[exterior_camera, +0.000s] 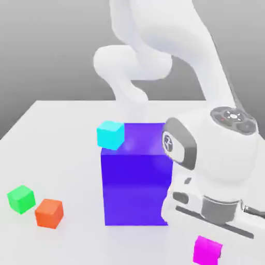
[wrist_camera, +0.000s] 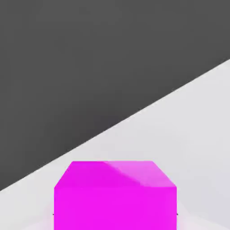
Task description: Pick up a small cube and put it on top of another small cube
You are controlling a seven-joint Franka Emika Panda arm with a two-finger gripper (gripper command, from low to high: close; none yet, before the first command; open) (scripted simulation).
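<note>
While I watch from the exterior view, the scene reads like this:

Arm: the white arm bends down from the back of the table, and its hand sits low at the exterior view's right, next to the blue block.

Gripper: I see the gripper pointing down right over the pink cube, its fingers closed in on the cube's sides; I read it as clamped on the pink cube.

Pink cube: the pink cube is at the front of the table, directly under the hand, just off the blue block's front right corner. In the hand view it sits close up with white table around it, and I can't tell whether it is touching the table or just off it.

Blue block: the big blue block stands mid-table, upright.

Cyan cube: the cyan cube shows at the blue block's upper left corner in the exterior view; whether it rests on the block or behind it I can't tell.

Green cube: the green cube lies at the front left.

Orange cube: the orange cube lies just beside the green one.

Table: the white table carries all of them.
</note>
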